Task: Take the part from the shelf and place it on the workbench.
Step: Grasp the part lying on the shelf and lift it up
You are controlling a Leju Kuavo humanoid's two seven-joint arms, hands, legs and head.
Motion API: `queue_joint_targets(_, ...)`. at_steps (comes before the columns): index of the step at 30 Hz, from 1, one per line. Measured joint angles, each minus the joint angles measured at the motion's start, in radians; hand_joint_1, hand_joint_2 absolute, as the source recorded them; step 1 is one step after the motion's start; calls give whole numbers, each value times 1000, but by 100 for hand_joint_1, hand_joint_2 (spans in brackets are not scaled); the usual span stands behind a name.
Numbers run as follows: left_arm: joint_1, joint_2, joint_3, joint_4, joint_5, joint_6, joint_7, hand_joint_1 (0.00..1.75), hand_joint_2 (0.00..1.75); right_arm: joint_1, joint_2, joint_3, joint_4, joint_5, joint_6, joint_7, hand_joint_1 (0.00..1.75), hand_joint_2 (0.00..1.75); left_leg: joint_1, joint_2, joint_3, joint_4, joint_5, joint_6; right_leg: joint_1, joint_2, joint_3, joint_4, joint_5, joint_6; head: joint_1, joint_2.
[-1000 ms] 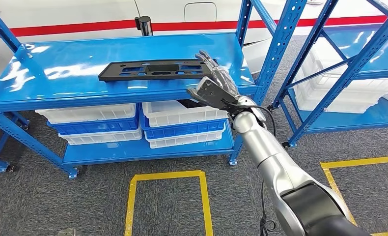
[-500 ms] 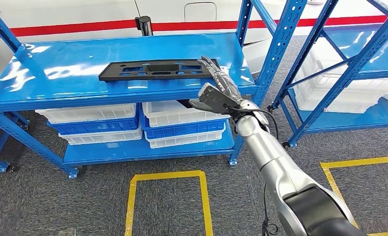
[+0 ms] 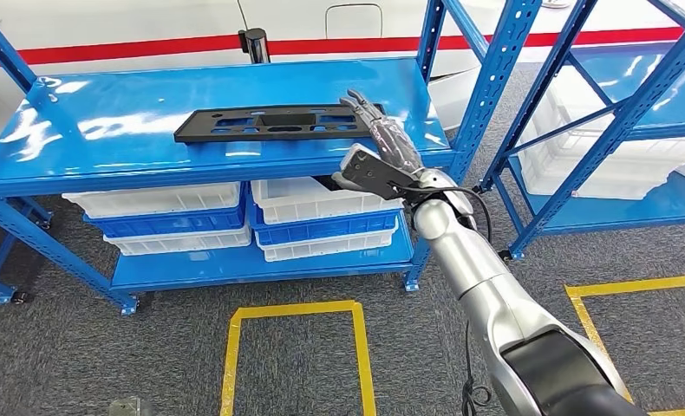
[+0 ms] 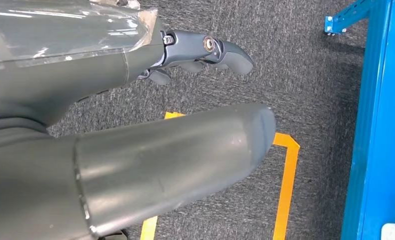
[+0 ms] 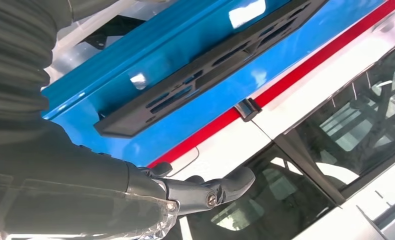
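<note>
Reaching with fingers spread, right robot hand (image 3: 381,149) hovers just beside part (image 3: 270,123), empty.

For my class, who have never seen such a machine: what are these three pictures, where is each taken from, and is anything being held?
This is a humanoid robot with two silver arms. One picture looks down from its head; the other two come from cameras at its wrists. A flat black part lies on the top of a blue shelf. The right hand is open, reaching at the part's near end, and holds nothing yet. The left hand hangs over the carpet floor, holding nothing. White bins sit on the level below.
</note>
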Motion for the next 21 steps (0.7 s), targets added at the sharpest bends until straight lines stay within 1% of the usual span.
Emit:
queue_joint_targets(3, -3, -1, -2, 0, 0, 2, 0, 0, 0, 0, 0, 11, -26, 1, 10, 9, 0, 175, 0, 0, 0, 0, 0, 0, 0, 0, 0, 0, 0, 0, 0, 0)
queue_joint_targets(9, -3, 0, -2, 0, 8, 5, -8, 0, 0, -4, 2, 29, -48, -6, 22, 12, 0, 175, -2, 0, -4, 5, -3, 6, -13, -2, 1, -1, 2, 4, 0, 0)
queue_joint_targets(11, -4, 1, -2, 0, 9, 6, -12, 0, 0, -7, 4, 34, -53, -14, 24, 13, 0, 175, -3, -1, -4, 3, -2, 12, -15, -4, 2, -4, 4, 8, 0, 0)
queue_joint_targets(13, -4, 0, -3, 0, 10, 6, -14, 0, 0, -12, 3, 36, -63, -22, 24, 13, 0, 175, 3, -1, 4, -12, 6, 22, -13, -2, -3, 5, -3, 12, 0, 0)
queue_joint_targets(14, -5, -1, -5, 0, 10, 6, -15, 0, 0, -15, 2, 37, -67, -24, 24, 13, 0, 175, 6, -1, 9, -20, 9, 28, -12, 3, -17, 34, -19, 10, 1, 0)
queue_joint_targets(15, -6, -1, -7, 0, 10, 6, -15, 0, 0, -16, 0, 37, -70, -26, 24, 13, 0, 175, 10, -1, 13, -26, 12, 31, -11, 8, -41, 85, -43, 5, 2, 0)
queue_joint_targets(16, -7, -2, -10, 0, 10, 6, -15, 0, 0, -16, -2, 37, -71, -27, 24, 14, 0, 175, 9, -3, 14, -28, 12, 33, -12, 12, -73, 153, -71, 0, 2, 0)
queue_joint_targets(17, -7, -3, -12, 0, 10, 5, -15, 0, 0, -14, -5, 37, -71, -28, 24, 14, 0, 175, 10, -4, 13, -27, 11, 33, -13, 15, -108, 225, -96, -3, 3, 0)
queue_joint_targets(18, -7, -4, -14, 0, 9, 5, -15, 0, 0, -10, -7, 37, -72, -29, 24, 15, 0, 175, 10, -7, 13, -27, 11, 32, -13, 17, -134, 275, -109, -1, 3, 0)
queue_joint_targets(19, -6, -5, -16, 0, 8, 4, -15, 0, 0, -6, -11, 37, -73, -31, 24, 16, 0, 175, 11, -10, 14, -26, 9, 30, -15, 17, -142, 289, -108, 5, 3, 0)
queue_joint_targets(20, -6, -6, -19, 0, 8, 3, -15, 0, 0, -4, -14, 37, -75, -31, 24, 16, 0, 175, 13, -13, 15, -25, 7, 26, -18, 17, -130, 262, -92, 14, 3, 0)
queue_joint_targets(21, -6, -7, -21, 0, 6, 2, -15, 0, 0, -3, -17, 37, -79, -32, 24, 16, 0, 175, 15, -16, 16, -21, 4, 21, -23, 17, -99, 200, -65, 25, 3, 0)
